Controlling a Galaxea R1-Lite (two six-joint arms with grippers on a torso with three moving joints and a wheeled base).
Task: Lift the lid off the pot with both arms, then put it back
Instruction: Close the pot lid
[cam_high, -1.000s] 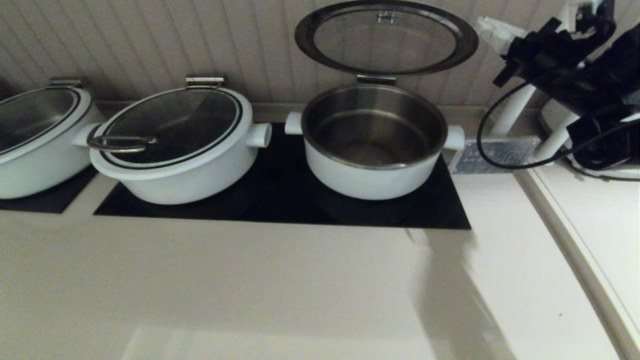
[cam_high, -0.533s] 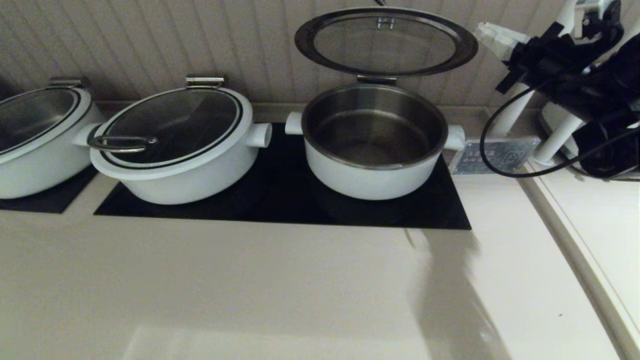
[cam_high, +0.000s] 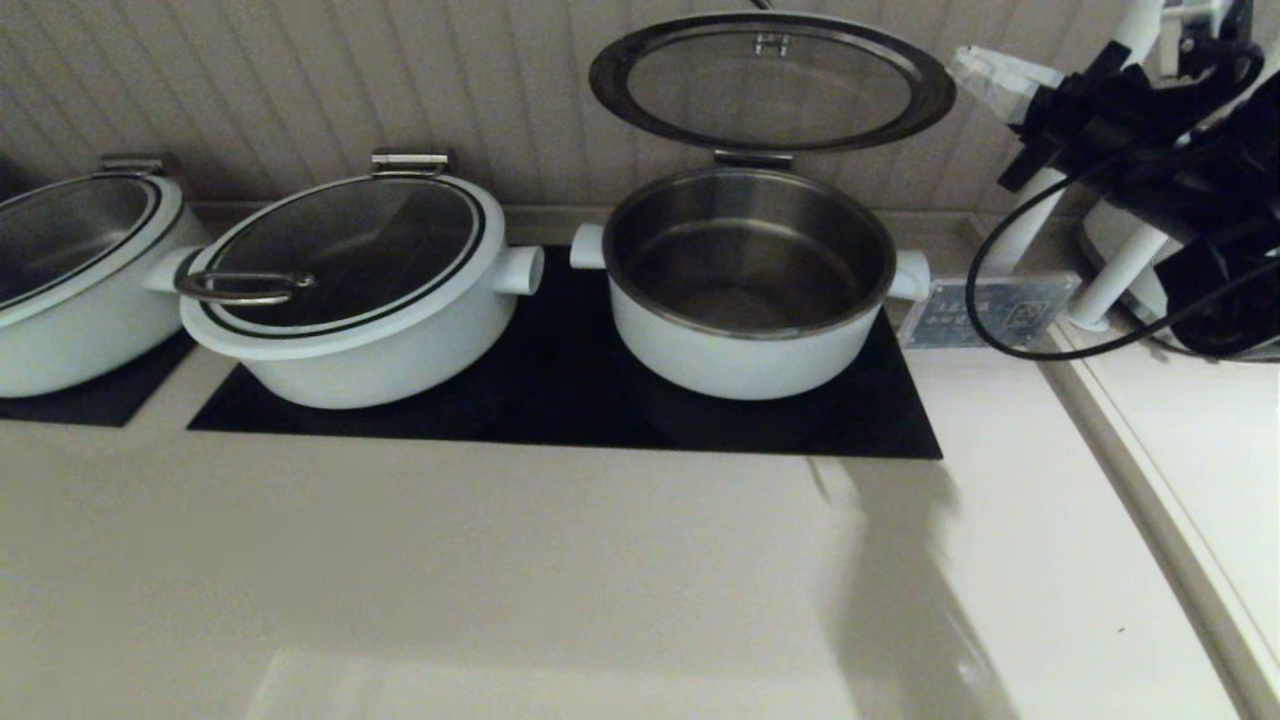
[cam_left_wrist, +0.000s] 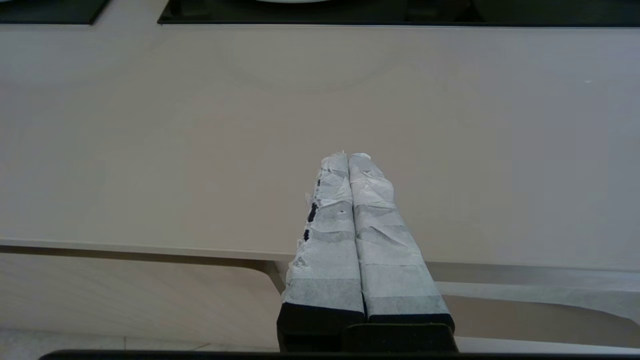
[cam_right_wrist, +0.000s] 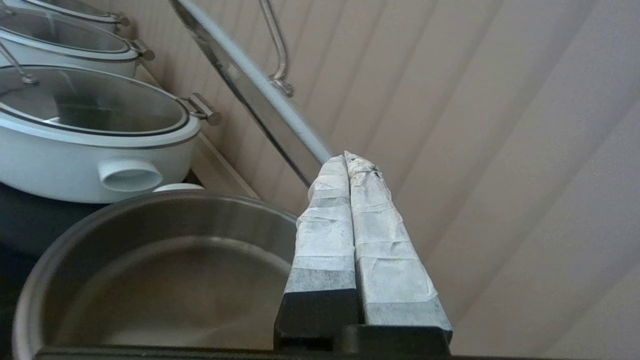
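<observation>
Nearest, left gripper (cam_left_wrist: 348, 156) parked over the bare counter (cam_left_wrist: 200, 150), fingers pressed together, empty. Farther back, right gripper (cam_right_wrist: 346, 157) closed too, tips at the rim of the lid (cam_high: 772, 80), apparently steadying it upright on its rear hinge above the open pot (cam_high: 748, 280). Contact clear only in the right wrist view; head view hides both grippers.

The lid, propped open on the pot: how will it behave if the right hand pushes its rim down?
The lid will probably swing on its rear hinge rather than slide, and could drop quickly onto the pot. Being rigid glass, it may crack if it slams. The shut right hand at its smooth rim may slip off.
</observation>
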